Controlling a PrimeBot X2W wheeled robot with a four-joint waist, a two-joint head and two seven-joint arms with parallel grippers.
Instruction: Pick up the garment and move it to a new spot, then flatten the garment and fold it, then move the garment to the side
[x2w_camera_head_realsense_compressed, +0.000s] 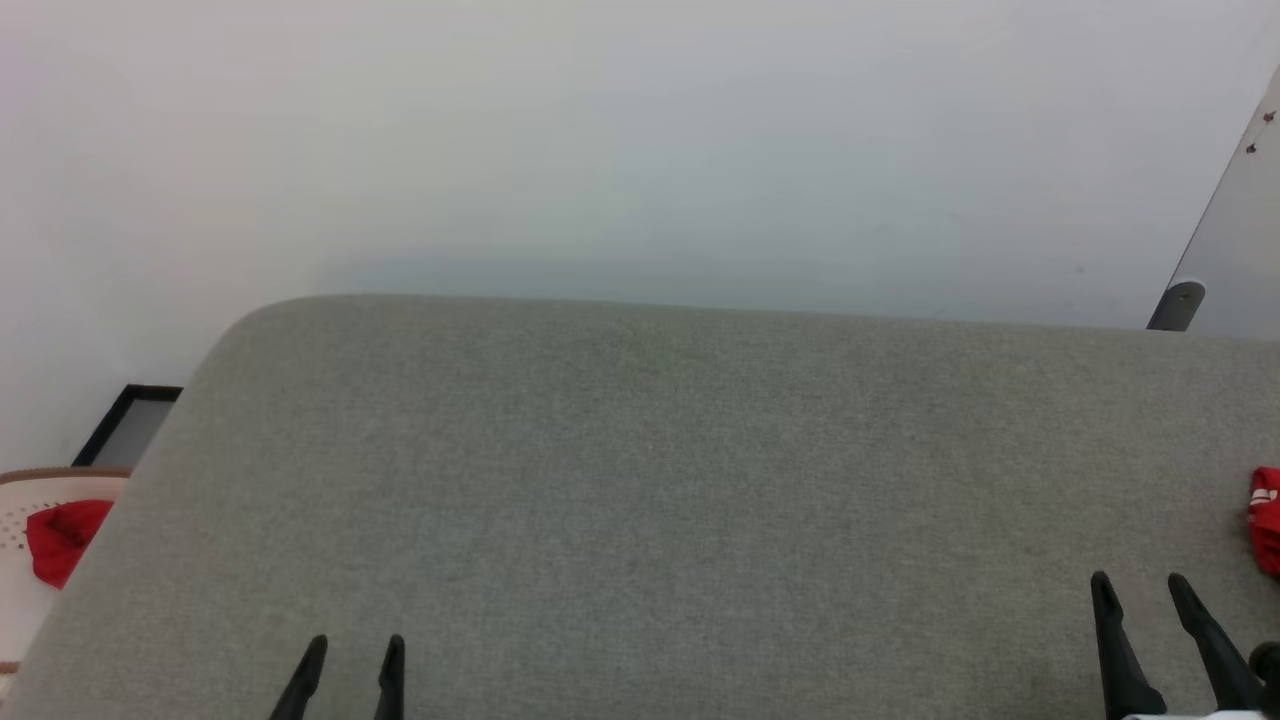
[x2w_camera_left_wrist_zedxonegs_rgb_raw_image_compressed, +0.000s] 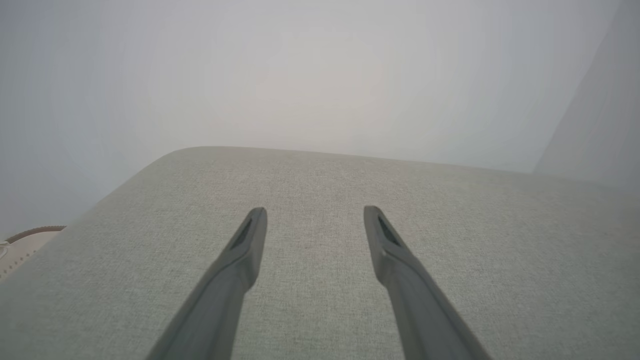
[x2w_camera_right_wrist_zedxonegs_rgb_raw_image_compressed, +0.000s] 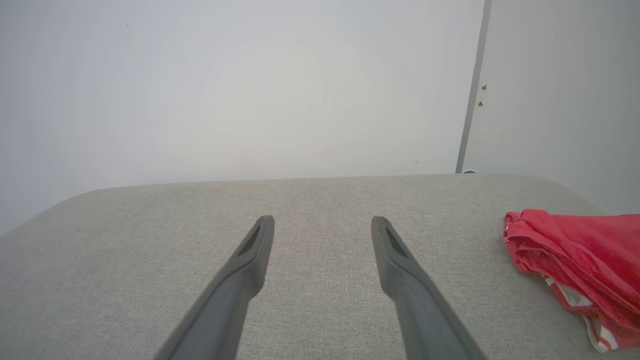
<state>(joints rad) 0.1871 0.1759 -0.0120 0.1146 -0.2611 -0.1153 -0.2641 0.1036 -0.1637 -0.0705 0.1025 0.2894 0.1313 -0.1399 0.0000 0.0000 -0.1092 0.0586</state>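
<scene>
In the head view the task looks all but finished: the garment is a red sliver with a bit of white trim at the far right edge of the frame, lying on the grey cushion, and so little of it shows there that its shape is hard to judge. The left gripper sits at the lower left and the right gripper at the lower right, both with fingers apart and nothing between them, the right one near the garment but not touching it. Off the cushion's left end a small red cloth lies in a pale basket; it carries no white trim and is not the piece to fold. The left wrist view shows that gripper's fingers spread wide over bare cushion, holding nothing. The right wrist view gives the best look: its fingers are likewise spread and empty, and the garment lies to their right, apart from them, near the cushion's rounded corner. It is a folded bundle of bright red cloth in layers, with white-and-red striped trim peeking from underneath at the lower edge. By that look, picking up, moving, flattening, folding and setting aside are all done.
</scene>
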